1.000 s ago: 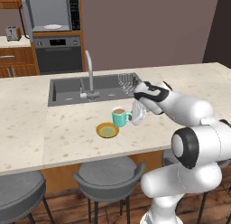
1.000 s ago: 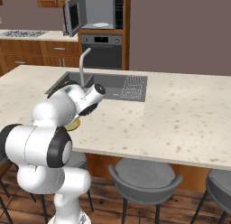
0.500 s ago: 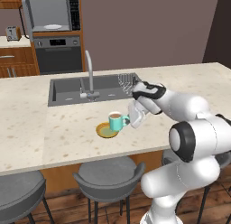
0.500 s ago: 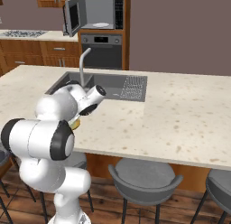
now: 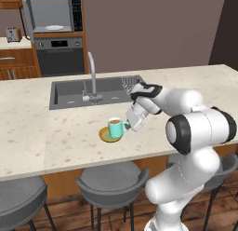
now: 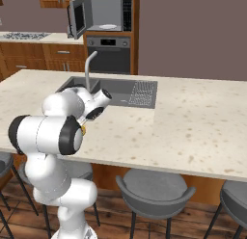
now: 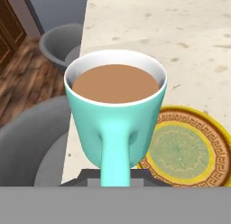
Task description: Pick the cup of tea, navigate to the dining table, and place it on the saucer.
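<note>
Cup of tea [image 5: 115, 126] over saucer [image 5: 107, 137], faucet [image 5: 92, 76] behind

At the back wall you have a microwave [image 5: 53, 14] with its door swung open and a white plate [image 5: 54, 27] inside, set above a dark built-in oven [image 5: 60, 56]. A toaster [image 5: 13, 34] sits on the side counter's top at the far left. Look along the near edge of the long stone top and you see grey bar stools [image 5: 110, 180] tucked beneath it, standing on a wooden floor [image 6: 159, 223]. A cooktop [image 6: 24, 36] lies on the back counter.
</note>
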{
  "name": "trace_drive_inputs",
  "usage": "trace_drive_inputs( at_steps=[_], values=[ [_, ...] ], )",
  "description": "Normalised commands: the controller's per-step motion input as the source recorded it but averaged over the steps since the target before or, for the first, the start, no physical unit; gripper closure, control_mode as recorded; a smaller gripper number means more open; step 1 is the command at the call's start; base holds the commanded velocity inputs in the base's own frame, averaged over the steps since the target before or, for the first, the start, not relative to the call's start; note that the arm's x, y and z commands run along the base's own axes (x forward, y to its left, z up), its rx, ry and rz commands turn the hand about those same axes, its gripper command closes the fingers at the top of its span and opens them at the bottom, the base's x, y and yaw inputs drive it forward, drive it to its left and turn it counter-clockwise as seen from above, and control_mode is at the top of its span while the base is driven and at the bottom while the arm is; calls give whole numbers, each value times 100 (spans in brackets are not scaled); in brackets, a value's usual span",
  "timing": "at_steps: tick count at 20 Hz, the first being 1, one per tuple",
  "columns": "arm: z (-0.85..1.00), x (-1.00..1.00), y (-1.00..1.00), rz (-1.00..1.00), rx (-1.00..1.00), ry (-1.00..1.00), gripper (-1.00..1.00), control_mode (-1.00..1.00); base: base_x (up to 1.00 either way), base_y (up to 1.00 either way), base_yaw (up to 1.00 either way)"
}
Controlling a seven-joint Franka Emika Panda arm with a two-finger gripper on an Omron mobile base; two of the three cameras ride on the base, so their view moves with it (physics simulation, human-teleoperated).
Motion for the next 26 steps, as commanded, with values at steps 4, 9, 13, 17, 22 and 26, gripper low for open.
trace_drive_inputs(
  at_steps=[4,9,13,17,22,26],
  values=[
    [-22,41,1,0,0,-2,100,-100,0,0,0],
    [-7,33,0,0,1,-4,100,-100,0,0,0],
    [0,21,1,0,2,-2,100,-100,0,0,0],
    [-13,9,15,0,0,0,100,-100,0,0,0],
    [-22,0,16,0,0,0,100,-100,0,0,0],
    [-21,0,15,0,0,0,100,-100,0,0,0]
  ],
)
